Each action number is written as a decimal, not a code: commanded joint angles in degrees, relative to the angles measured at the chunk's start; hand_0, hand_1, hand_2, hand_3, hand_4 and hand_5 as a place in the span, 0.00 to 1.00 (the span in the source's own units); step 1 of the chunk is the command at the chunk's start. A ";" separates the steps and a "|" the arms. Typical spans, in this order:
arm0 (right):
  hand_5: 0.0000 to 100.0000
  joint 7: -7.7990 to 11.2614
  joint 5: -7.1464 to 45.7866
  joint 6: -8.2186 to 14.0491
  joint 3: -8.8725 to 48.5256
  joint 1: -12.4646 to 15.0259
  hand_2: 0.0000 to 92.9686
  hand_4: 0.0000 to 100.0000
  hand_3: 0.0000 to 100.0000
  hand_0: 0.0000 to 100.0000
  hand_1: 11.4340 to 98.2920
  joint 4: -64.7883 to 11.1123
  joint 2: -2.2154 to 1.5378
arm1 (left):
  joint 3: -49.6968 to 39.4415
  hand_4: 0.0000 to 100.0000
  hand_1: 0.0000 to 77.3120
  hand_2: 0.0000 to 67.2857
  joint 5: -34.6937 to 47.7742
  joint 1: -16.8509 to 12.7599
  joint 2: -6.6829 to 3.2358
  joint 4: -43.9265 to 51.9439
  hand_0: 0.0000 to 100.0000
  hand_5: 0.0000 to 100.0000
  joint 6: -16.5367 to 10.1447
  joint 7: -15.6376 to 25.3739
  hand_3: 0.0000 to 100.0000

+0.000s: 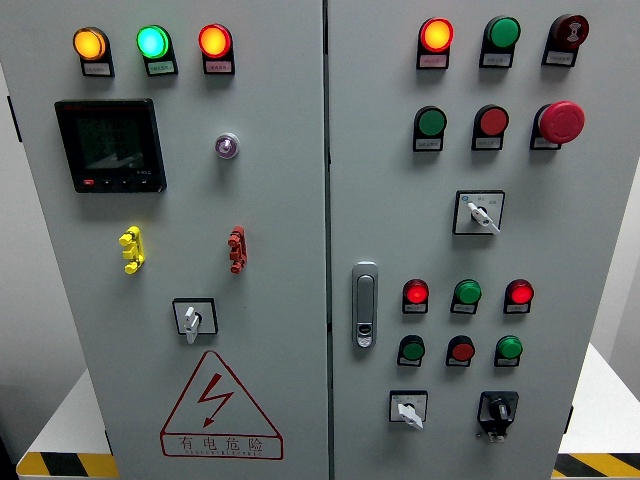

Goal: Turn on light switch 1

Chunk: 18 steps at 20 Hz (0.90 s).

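Note:
A grey electrical cabinet (280, 230) with two doors fills the head view. Neither of my hands shows. The left door carries a white rotary switch (193, 318) with its knob pointing down. The right door has a white rotary switch (479, 213) pointing lower right, a white selector (408, 410) and a black selector (497, 410) near the bottom. The labels are too small to read, so I cannot tell which one is switch 1.
Lit orange (89, 44), green (153, 42) and red (214, 41) lamps top the left door, above a dark meter (110, 145). The right door holds a red emergency stop (560, 122), rows of push buttons and a door handle (365, 305). Hazard-striped floor edges flank the cabinet.

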<state>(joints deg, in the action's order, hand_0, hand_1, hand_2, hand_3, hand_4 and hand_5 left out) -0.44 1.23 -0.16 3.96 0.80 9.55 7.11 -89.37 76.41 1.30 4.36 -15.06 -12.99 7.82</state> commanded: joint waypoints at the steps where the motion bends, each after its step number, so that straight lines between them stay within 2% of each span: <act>1: 0.11 0.00 0.00 -0.01 0.00 -0.01 0.00 0.19 0.19 0.00 0.09 0.03 -0.08 | -3.61 0.12 0.26 0.12 7.95 -0.07 0.38 -3.47 0.00 0.10 0.33 3.05 0.01; 2: 0.11 0.00 0.00 -0.01 0.00 -0.01 0.00 0.19 0.19 0.00 0.09 -0.06 0.00 | -3.61 0.16 0.25 0.13 8.14 -0.07 0.47 -5.05 0.00 0.12 0.33 5.60 0.02; 3: 0.11 0.00 0.00 -0.01 0.00 -0.01 0.00 0.19 0.19 0.00 0.09 0.03 -0.08 | -3.61 0.19 0.25 0.14 8.14 -0.07 0.47 -7.50 0.00 0.13 0.50 8.58 0.02; 4: 0.11 0.00 0.00 -0.01 0.00 -0.01 0.00 0.19 0.19 0.00 0.09 -0.06 0.00 | -3.70 0.25 0.26 0.16 8.14 -0.07 0.56 -10.05 0.00 0.18 0.85 10.35 0.06; 5: 0.11 0.00 0.00 -0.01 0.00 -0.01 0.00 0.19 0.19 0.00 0.09 0.03 0.00 | -3.88 0.31 0.26 0.18 8.14 -0.16 0.65 -13.47 0.00 0.26 2.60 11.76 0.13; 7: 0.11 0.00 0.00 -0.01 0.00 -0.01 0.00 0.19 0.19 0.00 0.09 0.03 0.00 | -3.79 0.41 0.27 0.24 8.14 -0.51 0.91 -20.49 0.00 0.31 8.04 12.39 0.21; 8: 0.11 0.00 0.00 -0.01 0.00 -0.01 0.00 0.19 0.19 0.00 0.09 0.03 0.00 | -3.70 0.47 0.27 0.28 8.14 -0.51 0.91 -24.53 0.00 0.36 10.85 12.39 0.27; 9: 0.11 0.00 0.00 -0.01 0.00 -0.01 0.00 0.19 0.19 0.00 0.09 0.03 -0.08 | -3.53 0.51 0.27 0.30 8.32 -0.51 0.91 -27.79 0.00 0.38 12.36 11.96 0.32; 10: 0.11 0.00 0.00 0.07 0.00 -0.01 0.00 0.19 0.19 0.00 0.09 0.03 0.00 | -3.26 0.56 0.28 0.32 8.49 -0.60 0.91 -32.00 0.00 0.40 13.50 11.61 0.37; 11: 0.11 0.00 0.00 -0.01 0.00 -0.01 0.00 0.19 0.19 0.00 0.09 0.03 -0.08 | -3.18 0.56 0.28 0.33 8.49 -1.04 0.91 -35.79 0.00 0.41 14.04 10.91 0.39; 15: 0.11 0.00 0.00 0.07 0.00 -0.01 0.00 0.19 0.19 0.00 0.09 0.03 0.00 | -2.13 0.60 0.28 0.35 8.41 -5.95 1.00 -54.59 0.00 0.41 13.87 4.67 0.46; 17: 0.11 0.00 0.00 -0.01 0.00 -0.01 0.00 0.19 0.19 0.00 0.09 -0.06 -0.08 | -0.63 0.60 0.28 0.36 8.49 -7.01 0.91 -60.84 0.00 0.41 13.87 3.70 0.47; 18: 0.11 0.00 0.00 -0.01 0.00 -0.01 0.00 0.19 0.19 0.00 0.09 0.03 0.00 | -0.63 0.60 0.28 0.36 8.49 -7.19 0.91 -63.66 0.00 0.41 13.87 3.08 0.49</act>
<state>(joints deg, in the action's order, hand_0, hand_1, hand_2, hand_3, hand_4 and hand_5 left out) -0.43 1.23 -0.12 3.95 0.78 9.56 7.06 -90.50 84.90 -5.25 5.31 -73.69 0.90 11.90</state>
